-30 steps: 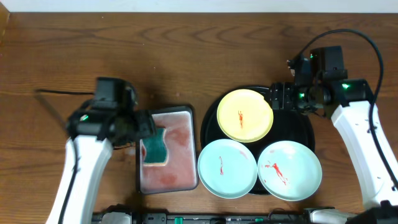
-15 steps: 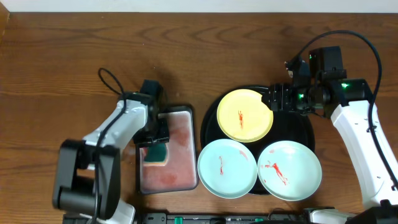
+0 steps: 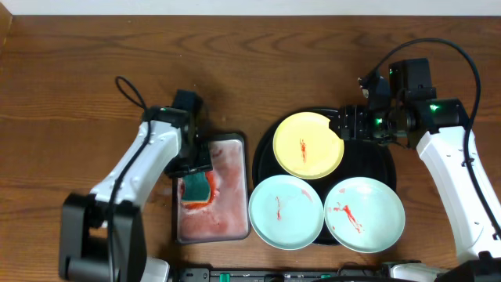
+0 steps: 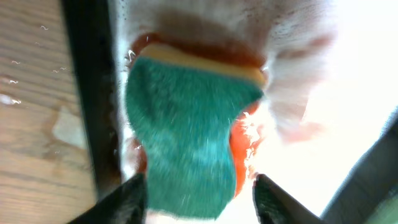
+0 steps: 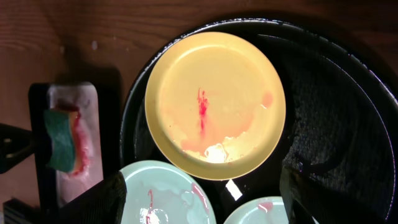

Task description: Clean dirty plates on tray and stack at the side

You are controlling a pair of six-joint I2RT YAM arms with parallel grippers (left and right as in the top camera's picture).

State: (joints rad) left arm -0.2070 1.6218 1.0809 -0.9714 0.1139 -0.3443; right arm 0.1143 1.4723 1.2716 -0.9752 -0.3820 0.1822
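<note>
The big black tray [image 3: 385,157] sits right of the middle of the wooden desk [image 3: 250,63], close to the edge where the arms are mounted. It is round and glossy with a raised rim. All three plates lie flat on it: the yellow plate [image 3: 308,145] toward the far edge and the two pale mint plates [image 3: 286,211] [image 3: 364,215] side by side toward the near edge, their rims overhanging the tray's rim. Each is small and round with a thin red smear in its middle. The right gripper [image 3: 344,124] hangs over the far right part of the tray, just beside the yellow plate's rim, its fingers spread wide and holding nothing. Well apart from the plates, the left gripper [image 4: 199,200] is down over the small pinkish tray [image 3: 227,219], a rectangular dish with a dark rim lying just left of the black one. Its fingers are parted on either side of a green sponge [image 3: 196,189] with a yellow backing, which lies in wet, red-tinged foam.
</note>
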